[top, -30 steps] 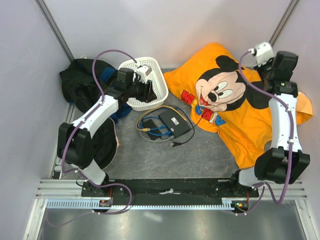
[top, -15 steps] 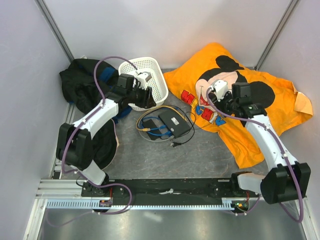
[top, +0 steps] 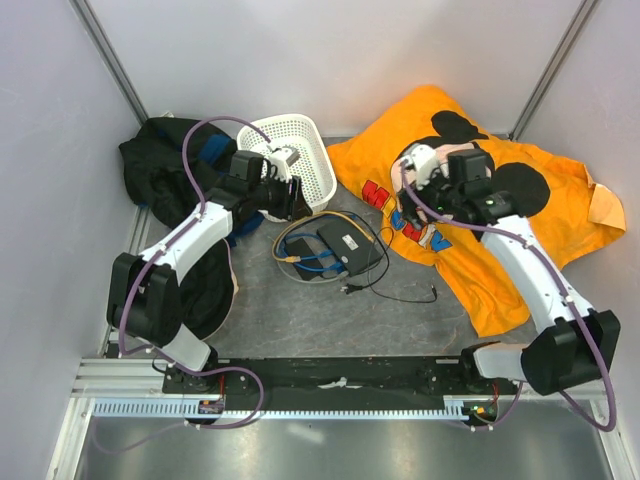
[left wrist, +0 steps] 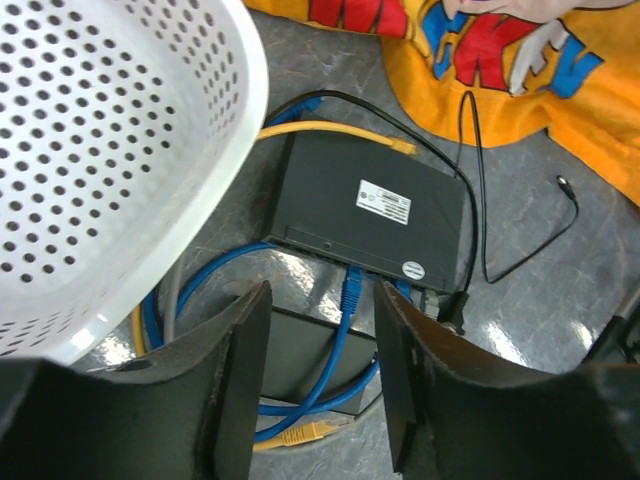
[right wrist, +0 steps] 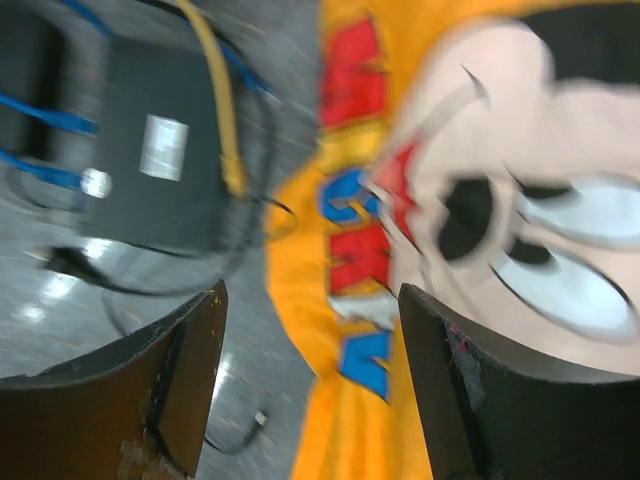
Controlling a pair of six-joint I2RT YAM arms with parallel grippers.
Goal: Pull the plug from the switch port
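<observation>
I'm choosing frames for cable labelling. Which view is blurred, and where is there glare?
Right wrist: smeared throughout, yellow cable and shirt print soft. Left wrist: sharp, the switch crisp, glare spots on the table near the blue cable. Top external: sharp, evenly lit.

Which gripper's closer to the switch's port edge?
Left. The left gripper hangs open above the switch's port edge, a blue plug framed between its fingers. The right gripper is open off to the side, over the Mickey Mouse shirt's edge.
</observation>
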